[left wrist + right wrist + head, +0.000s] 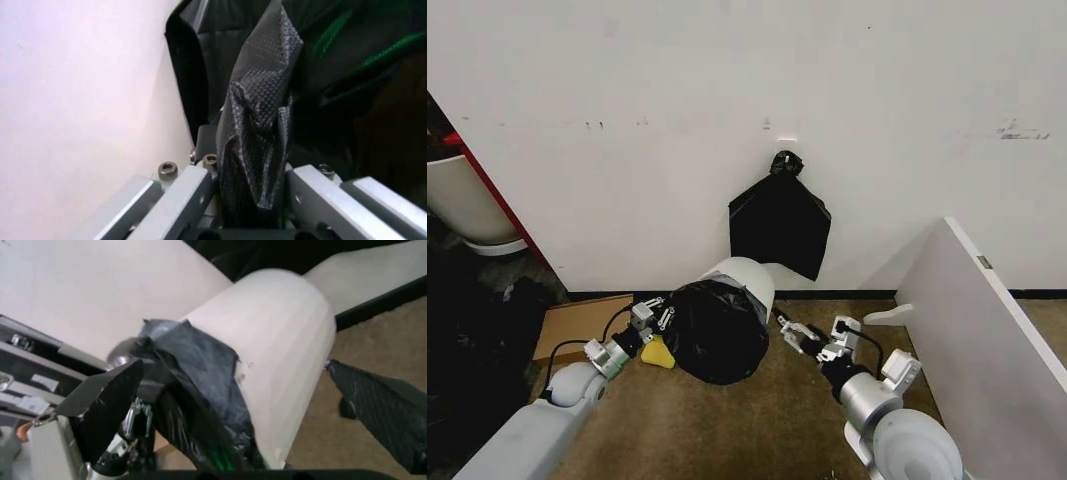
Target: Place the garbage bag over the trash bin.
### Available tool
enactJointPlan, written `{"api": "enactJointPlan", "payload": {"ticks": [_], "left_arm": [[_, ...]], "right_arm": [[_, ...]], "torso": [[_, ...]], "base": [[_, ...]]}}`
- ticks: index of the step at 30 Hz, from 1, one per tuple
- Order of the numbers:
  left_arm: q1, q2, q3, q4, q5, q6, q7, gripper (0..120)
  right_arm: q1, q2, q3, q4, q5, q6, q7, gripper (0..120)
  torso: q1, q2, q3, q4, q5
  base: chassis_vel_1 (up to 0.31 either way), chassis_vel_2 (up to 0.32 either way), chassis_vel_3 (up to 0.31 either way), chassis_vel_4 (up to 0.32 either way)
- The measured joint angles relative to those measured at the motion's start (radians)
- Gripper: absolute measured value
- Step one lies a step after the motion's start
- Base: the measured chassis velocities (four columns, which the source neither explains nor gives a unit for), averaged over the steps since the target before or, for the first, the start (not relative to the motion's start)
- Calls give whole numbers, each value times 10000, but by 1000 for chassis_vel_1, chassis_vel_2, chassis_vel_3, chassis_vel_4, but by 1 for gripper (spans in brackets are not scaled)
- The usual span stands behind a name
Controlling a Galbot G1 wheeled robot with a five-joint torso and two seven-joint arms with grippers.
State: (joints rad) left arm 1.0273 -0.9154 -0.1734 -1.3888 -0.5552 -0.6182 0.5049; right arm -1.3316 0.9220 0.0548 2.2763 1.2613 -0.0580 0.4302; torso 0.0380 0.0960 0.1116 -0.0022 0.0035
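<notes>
- The trash bin lies tipped on its side on the brown floor, low centre of the head view, its mouth toward the camera.
- The garbage bag is stretched over that mouth, bulging outward; in the right wrist view, black plastic wraps the bin's cream wall.
- The left gripper sits at the bag's left edge, its fingers clamped on a fold of bag.
- The right gripper is just right of the bin, fingers spread apart, holding nothing.
- A flat black bag hangs on the white wall above.
</notes>
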Motion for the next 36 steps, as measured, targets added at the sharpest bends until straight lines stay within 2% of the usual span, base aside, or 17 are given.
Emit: {"api": "enactJointPlan", "payload": {"ticks": [4,11,14,16,18,22,23,24,25,28,30,33,36], "left_arm": [[-17,13,0,-172,-199,14,209,1],[-24,42,47,-495,-343,125,363,1],[-31,44,59,-538,-349,161,363,1],[-32,21,67,-604,-352,204,353,1],[-32,14,67,-616,-353,211,349,1],[-27,0,67,-657,-352,238,326,1],[-12,0,58,-704,-352,264,298,1],[-12,0,58,-704,-352,264,298,1],[-4,1,43,-729,-352,275,283,1],[4,3,28,-735,-352,281,275,1],[14,4,11,-735,-352,286,265,1],[17,1,7,-740,-352,289,256,1],[10,-12,7,-743,-352,296,223,1]], "right_arm": [[33,105,-5,-230,52,82,-300,99],[108,430,81,-236,436,-19,54,98],[98,443,106,-221,495,17,59,91],[90,460,119,-168,564,42,40,81],[89,468,119,-159,569,46,25,77],[97,489,92,-143,570,62,-50,63],[107,490,70,-144,556,76,-116,56],[107,490,70,-144,556,76,-116,56],[113,483,64,-144,548,90,-152,48],[122,475,57,-149,531,121,-197,41],[129,452,33,-156,460,181,-308,30],[129,438,17,-168,382,245,-409,23],[121,423,1,-174,294,323,-547,11]], "torso": [[0,0,0,-1,0],[0,0,0,-1,0],[0,0,0,-1,0],[0,0,0,-1,0],[0,0,0,-1,0],[0,0,0,-1,1],[0,0,0,0,1],[0,0,0,0,1],[0,0,0,-1,2],[0,0,0,-1,2],[0,0,0,0,2],[0,0,0,0,2],[0,0,0,0,2]], "base": [[0,0,0,0],[0,0,0,0],[0,0,0,0],[0,0,0,0],[0,0,0,0],[0,0,0,0],[0,0,0,0],[0,0,0,0],[0,0,0,0],[0,0,0,0],[0,0,0,0],[0,0,0,0],[0,0,0,0]]}}
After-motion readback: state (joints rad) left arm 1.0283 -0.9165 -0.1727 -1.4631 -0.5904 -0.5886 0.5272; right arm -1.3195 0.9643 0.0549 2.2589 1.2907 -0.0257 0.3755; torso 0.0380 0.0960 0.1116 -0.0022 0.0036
